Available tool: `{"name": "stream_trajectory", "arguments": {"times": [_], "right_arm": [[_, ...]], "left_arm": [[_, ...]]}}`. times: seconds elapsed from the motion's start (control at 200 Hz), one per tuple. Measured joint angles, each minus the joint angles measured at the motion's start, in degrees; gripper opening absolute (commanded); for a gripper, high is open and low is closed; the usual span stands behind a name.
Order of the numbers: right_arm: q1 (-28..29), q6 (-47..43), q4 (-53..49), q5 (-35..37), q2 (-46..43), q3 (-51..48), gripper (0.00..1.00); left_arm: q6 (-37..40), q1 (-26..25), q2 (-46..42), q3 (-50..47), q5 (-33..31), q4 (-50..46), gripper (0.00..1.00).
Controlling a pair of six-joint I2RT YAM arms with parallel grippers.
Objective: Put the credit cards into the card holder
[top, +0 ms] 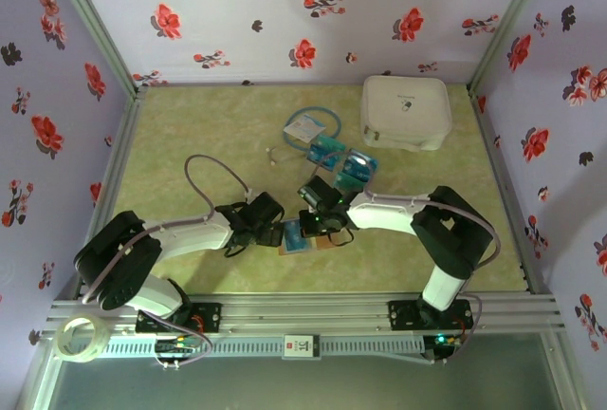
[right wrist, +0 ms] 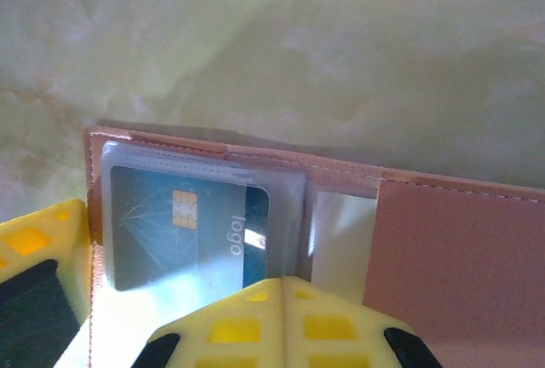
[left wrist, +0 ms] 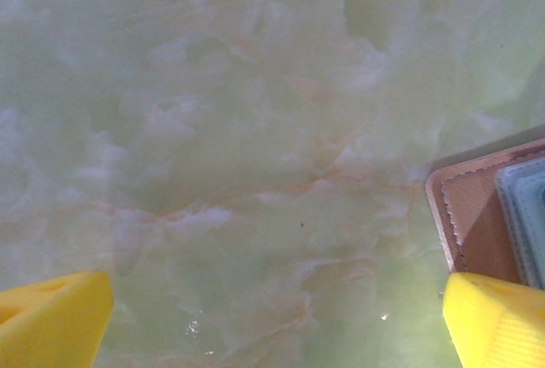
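The wallet (top: 305,237) lies open at the near middle of the table (top: 190,144), between both grippers. The right gripper (right wrist: 285,291) is closed, its tips together over the wallet's clear sleeve, which holds 1 card (right wrist: 192,223). The left gripper (left wrist: 277,325) gapes wide and empty, its right finger beside the wallet's corner. The loose cards (top: 327,152) lie farther back, near the white case (top: 406,111).

A white zip case (top: 406,111) lies far right on the marbled green table (top: 209,135), a pale blue packet (top: 305,129) near it.
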Motion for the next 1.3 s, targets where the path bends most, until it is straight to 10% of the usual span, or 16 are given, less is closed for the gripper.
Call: {"name": "stream_trajectory", "arguments": {"times": [0.11,0.355,0.535,1.065,1.295], "right_arm": [[0.00,0.00,-0.04,0.00,-0.42,0.09,0.01],[-1.57,-0.72,-3.28,1.64,-10.54,0.09,0.53],[-7.54,-1.75,-4.48,3.15,-18.12,-2.29,0.61],[-12.24,-3.06,-5.55,4.26,-19.98,-12.11,0.53],[-12.24,-3.50,-3.32,3.06,-18.88,-13.22,0.24]], "left_arm": [[0.00,0.02,0.00,0.00,0.00,0.00,1.00],[0.20,2.29,-4.22,0.00,-0.46,-1.81,1.00],[0.20,3.26,-11.04,0.02,-0.11,-3.30,1.00],[-4.50,3.39,-13.18,-5.44,12.72,8.15,1.00],[-6.80,2.23,-11.21,-7.96,14.62,13.25,1.00]]}}
